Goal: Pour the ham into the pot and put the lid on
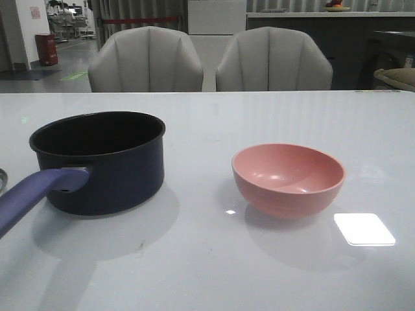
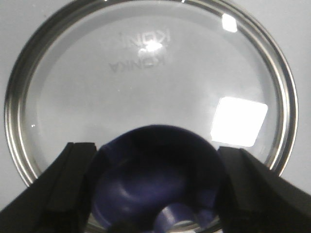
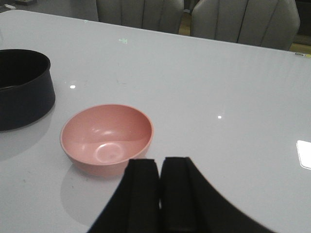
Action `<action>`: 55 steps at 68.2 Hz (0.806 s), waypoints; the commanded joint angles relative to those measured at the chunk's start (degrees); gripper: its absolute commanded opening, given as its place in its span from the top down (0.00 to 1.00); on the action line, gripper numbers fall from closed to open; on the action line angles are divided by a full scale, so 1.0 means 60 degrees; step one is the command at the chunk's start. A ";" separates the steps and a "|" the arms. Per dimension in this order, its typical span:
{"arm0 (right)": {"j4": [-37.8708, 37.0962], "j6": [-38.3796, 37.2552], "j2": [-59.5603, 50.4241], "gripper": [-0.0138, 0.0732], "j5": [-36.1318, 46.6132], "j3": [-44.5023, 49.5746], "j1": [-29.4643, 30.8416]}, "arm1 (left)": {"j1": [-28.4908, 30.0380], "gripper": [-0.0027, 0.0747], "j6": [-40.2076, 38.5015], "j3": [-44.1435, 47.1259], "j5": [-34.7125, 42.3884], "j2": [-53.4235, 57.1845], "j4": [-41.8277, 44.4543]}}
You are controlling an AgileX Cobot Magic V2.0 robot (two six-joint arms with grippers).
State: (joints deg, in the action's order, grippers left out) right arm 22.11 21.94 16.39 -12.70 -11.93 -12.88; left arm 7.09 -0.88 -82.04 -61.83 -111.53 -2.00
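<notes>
The pink bowl (image 1: pixel 288 178) is empty, so covering is next. The left end effector (image 2: pixel 155 170) straddles the lid (image 2: pixel 146 82) knob, fingers apart; close squarely, then lift level toward the pot (image 1: pixel 104 162) near the worktop's left edge. The right end effector (image 3: pixel 159 179) is closed, empty.

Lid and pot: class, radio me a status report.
Left tool open, fingers either side of the lid knob. Right tool shut, empty, near pink bowl. Bowl looks empty. Pot uncovered, nothing blocking.
</notes>
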 commanded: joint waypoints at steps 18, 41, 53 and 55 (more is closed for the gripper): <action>0.0061 0.0010 0.0048 0.67 0.0633 -0.0285 -0.0005 | -0.0303 0.82 0.0027 -0.2194 -0.0862 0.0973 -0.0299; 0.0061 0.0010 0.0048 0.67 0.0624 -0.0285 -0.0005 | -0.2393 0.82 0.0428 -0.3560 -0.1069 0.1165 -0.0386; 0.0061 0.0010 0.0048 0.67 0.0624 -0.0285 -0.0005 | -0.3311 0.82 0.0503 -0.3624 -0.0881 0.1165 -0.0386; 0.0061 0.0010 0.0048 0.67 0.0616 -0.0285 -0.0005 | -0.3461 0.82 0.0503 -0.3624 -0.0801 0.1148 -0.0386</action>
State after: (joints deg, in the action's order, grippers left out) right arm 22.11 21.94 16.39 -12.70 -11.93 -12.88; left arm -11.22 1.98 -101.69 -69.40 -108.16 -4.06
